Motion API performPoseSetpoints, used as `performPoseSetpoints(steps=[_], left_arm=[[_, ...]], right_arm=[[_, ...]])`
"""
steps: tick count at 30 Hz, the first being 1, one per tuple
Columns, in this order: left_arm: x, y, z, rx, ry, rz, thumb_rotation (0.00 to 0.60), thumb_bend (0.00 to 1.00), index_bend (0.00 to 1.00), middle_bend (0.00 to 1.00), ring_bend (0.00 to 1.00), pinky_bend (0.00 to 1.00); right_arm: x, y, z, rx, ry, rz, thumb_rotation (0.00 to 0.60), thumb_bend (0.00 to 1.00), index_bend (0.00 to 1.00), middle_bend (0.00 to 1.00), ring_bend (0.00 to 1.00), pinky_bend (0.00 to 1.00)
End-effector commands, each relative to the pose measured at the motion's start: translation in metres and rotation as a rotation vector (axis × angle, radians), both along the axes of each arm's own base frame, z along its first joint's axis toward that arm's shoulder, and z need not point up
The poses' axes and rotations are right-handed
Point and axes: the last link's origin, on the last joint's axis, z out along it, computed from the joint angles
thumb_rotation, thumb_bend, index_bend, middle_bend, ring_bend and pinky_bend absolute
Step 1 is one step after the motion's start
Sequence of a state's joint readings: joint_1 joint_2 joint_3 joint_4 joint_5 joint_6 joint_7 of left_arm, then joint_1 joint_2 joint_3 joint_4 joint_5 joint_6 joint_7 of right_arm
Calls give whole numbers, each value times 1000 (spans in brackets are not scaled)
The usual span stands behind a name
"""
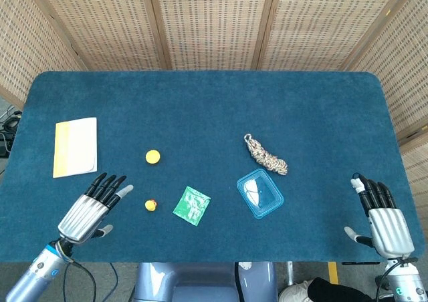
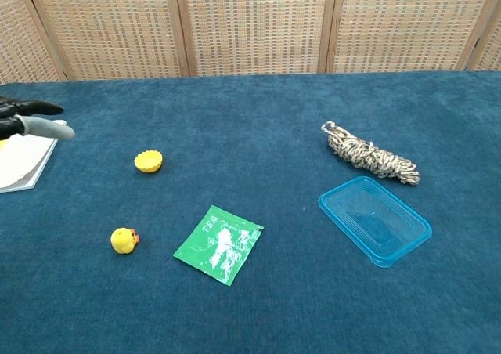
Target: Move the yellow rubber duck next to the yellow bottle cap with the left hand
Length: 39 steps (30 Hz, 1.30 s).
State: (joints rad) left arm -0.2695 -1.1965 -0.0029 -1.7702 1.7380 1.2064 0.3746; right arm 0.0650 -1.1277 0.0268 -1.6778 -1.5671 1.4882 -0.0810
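The small yellow rubber duck lies on the blue table, near the front left. The yellow bottle cap sits a short way behind it. My left hand hovers just left of the duck, fingers spread and holding nothing; only its fingertips show at the left edge of the chest view. My right hand stays at the table's front right corner, fingers apart and empty.
A green tea sachet lies right of the duck. A blue plastic lid and a coiled rope lie further right. A yellow-white notebook sits at the left.
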Motion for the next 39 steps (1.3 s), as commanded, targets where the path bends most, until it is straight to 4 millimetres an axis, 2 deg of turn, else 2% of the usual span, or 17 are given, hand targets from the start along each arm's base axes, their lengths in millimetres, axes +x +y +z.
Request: performPoseSetpoints(steps=[1,12,23,28,39], left_arm=[[8,11,-10,-33,24,-17,600,159,216,0,0,0],[25,38,-36,-101,143,-49,600,187,362,0,0,0],[28,58,-60,-127,233,-33,600,207,368,0,0,0],[29,61,-66,-142,236,-18,600,239,367,0,0,0],[25,65,-78,-165,260,5,600,240,365,0,0,0]], right_arm=[[-1,0,0,-1,0,-3,600,0,0,0,0,0],[-4,-3,5,-11,-23,-18,600,0,0,0,0,0],[-6,-5,7,-10,-34,-23,600,0,0,0,0,0],[-6,-5,7,-11,-35,-21,600,0,0,0,0,0],[-6,-5,8,-12,-42,-22,600,0,0,0,0,0]])
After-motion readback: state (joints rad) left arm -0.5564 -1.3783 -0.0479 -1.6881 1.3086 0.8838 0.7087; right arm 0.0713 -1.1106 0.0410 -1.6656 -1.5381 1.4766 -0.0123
